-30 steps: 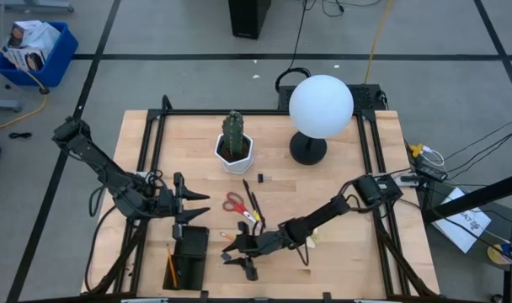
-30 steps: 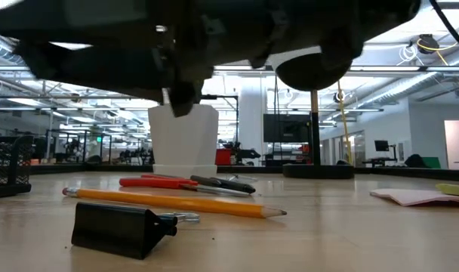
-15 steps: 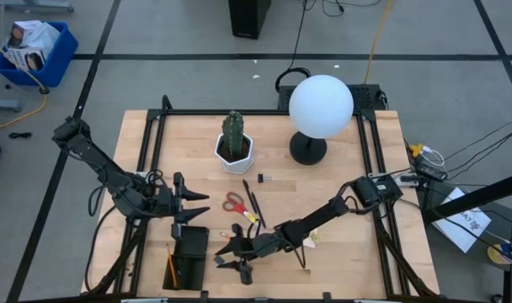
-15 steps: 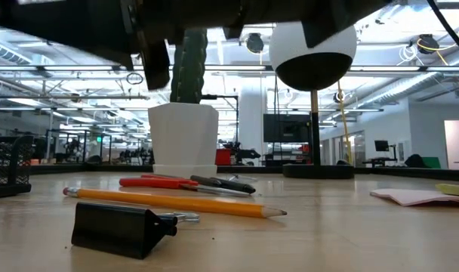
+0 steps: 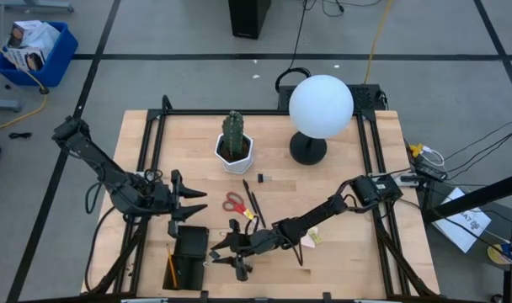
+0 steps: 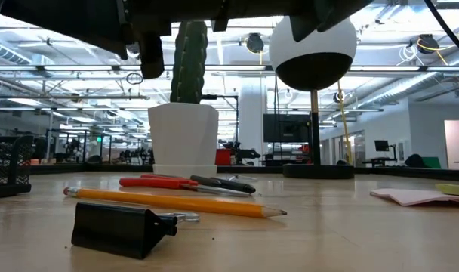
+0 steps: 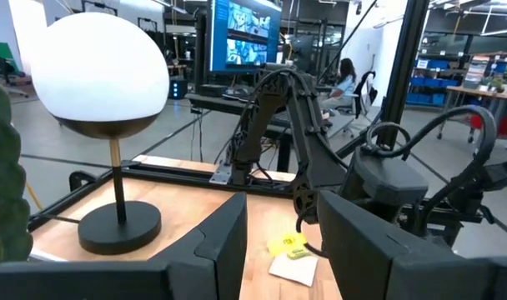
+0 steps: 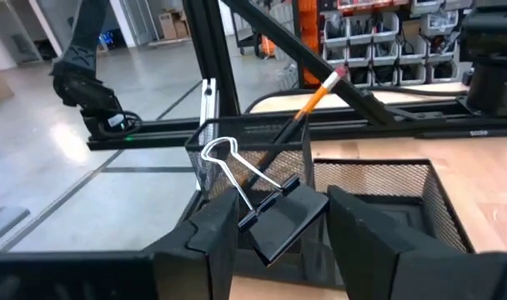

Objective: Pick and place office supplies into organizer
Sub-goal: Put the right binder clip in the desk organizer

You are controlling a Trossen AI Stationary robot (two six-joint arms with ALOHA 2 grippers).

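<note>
Black binder clip (image 8: 280, 218) clenched in right claw (image 8: 270, 229) beside organizer (image 5: 189, 252), left claw (image 5: 193, 202) released

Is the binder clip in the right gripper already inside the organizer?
Not yet. The right gripper holds the clip in the air, before the mesh organizer.

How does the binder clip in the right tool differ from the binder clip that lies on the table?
The held clip is up in the air, pinched by the right tool; the lying clip rests on the table, untouched. The held clip's wire handle sticks out from its body; the lying clip's handles lie low along the table. Both have a black body and silver wire handles.
</note>
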